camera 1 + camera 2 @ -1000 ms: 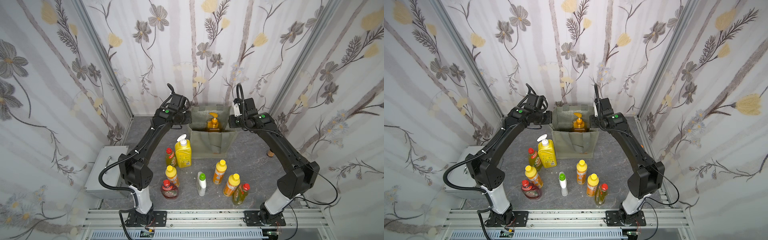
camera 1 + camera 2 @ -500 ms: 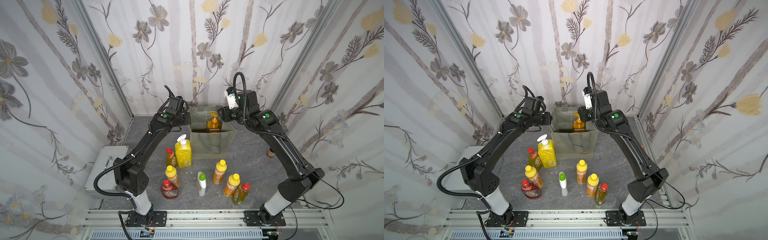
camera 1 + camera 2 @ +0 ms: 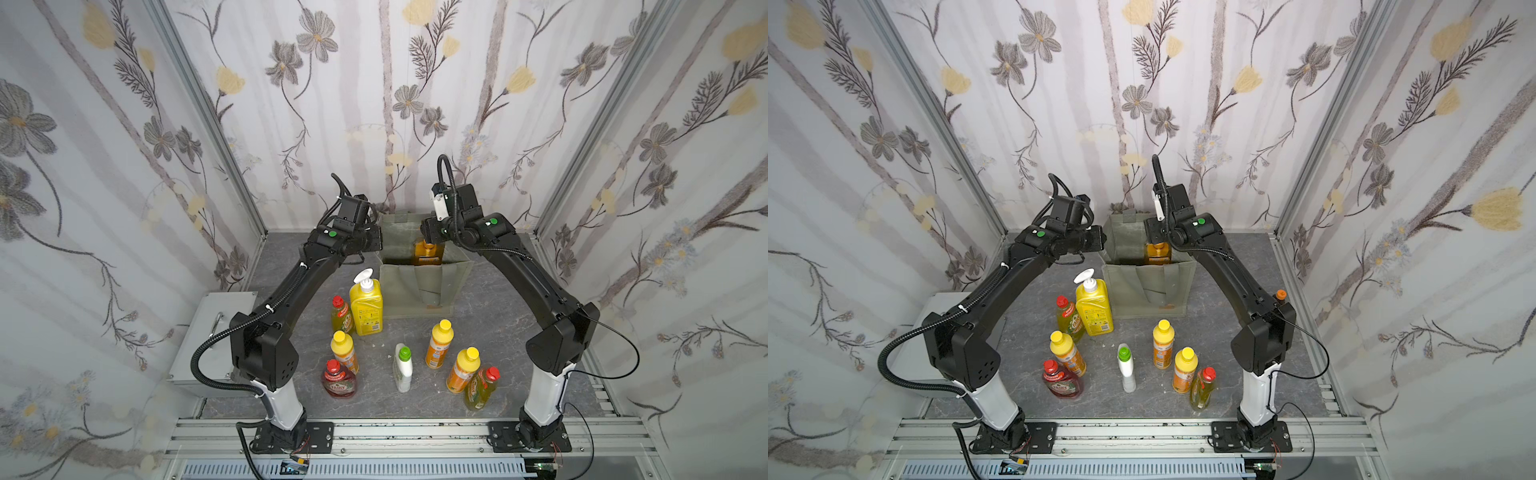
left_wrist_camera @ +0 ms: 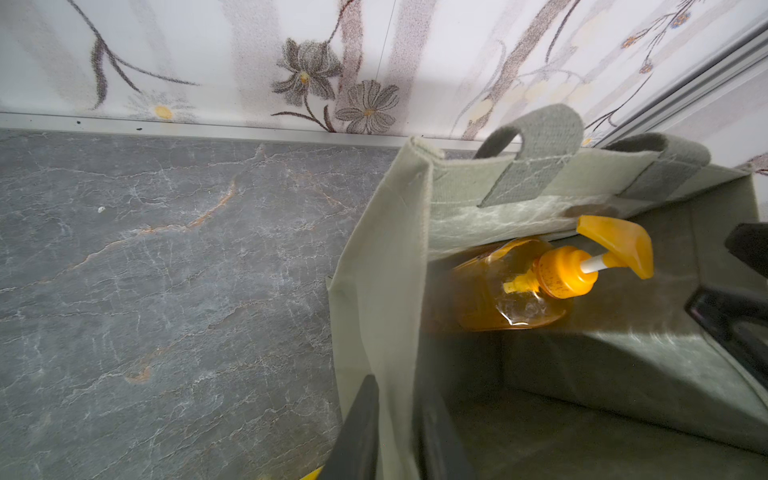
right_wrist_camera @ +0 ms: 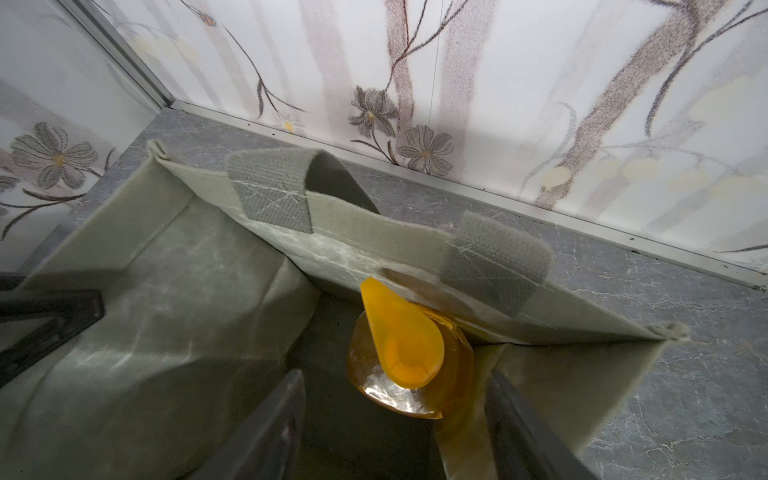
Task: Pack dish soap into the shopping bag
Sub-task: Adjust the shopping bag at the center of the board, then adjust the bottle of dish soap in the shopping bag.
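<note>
So the right gripper (image 5: pixel 395 376) has just popped open. A second ago that arm was over at the bag's right side. Now it sits over the mouth, its two black fingers wide apart with nothing between them. Right under it is the big see-through orange pump bottle (image 4: pixel 507 291) of dish soap. It looks upright on the bag's floor, tucked into the far corner on the robot's right, with its pump nozzle pointing at the back wall. All of that is inside the boxy grey-green fabric shopping bag (image 3: pixel 419 286), which stands at the back of the dark grey marble-look tabletop (image 3: pixel 490 299). On the other side, the left gripper (image 4: pixel 397 390) is nearly closed and pinching the bag's left wall, one finger inside and one outside. It hasn't really budged, and I reckon that's what keeps the mouth open. So I'd call that one bottle packed and let go. Apart from an orange-capped bottle off to the right, everything else I can see is out in front of the bag. The big yellow pump bottle (image 3: pixel 365 307) is just beside its front left corner, and seven smaller ones stand nearer the robot, a white green-capped bottle (image 3: pixel 403 368) in the middle of them. Next up is probably the right arm backing out to grab another.
</note>
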`<state>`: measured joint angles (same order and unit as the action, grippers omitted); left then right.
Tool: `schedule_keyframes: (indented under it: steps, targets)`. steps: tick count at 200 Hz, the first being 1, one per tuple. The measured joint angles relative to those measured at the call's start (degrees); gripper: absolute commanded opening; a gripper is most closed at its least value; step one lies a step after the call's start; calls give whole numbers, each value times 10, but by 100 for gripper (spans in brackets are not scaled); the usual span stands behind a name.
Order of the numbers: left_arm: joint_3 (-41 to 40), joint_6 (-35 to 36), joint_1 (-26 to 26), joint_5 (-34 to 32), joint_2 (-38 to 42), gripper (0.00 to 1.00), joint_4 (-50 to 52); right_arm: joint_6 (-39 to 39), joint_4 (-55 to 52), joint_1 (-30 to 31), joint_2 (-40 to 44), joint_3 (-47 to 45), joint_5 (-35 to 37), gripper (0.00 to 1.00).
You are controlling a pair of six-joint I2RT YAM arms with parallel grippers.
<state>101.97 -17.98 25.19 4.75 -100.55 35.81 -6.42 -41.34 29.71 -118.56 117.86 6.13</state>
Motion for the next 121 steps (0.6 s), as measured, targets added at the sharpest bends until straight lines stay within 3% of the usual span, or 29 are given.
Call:
schedule_keyframes:
  steps: [37, 88, 121]
  targets:
    - [-4, 0, 0, 6, -1, 12, -4, 0, 19, -5, -19, 1, 0, 55]
    - [-7, 0, 0, 6, -6, 9, -11, 1, 38, -5, -43, 2, -5, 59]
    - [-12, 1, 0, 5, -6, 7, -15, 2, 38, -5, -45, 2, -8, 42]
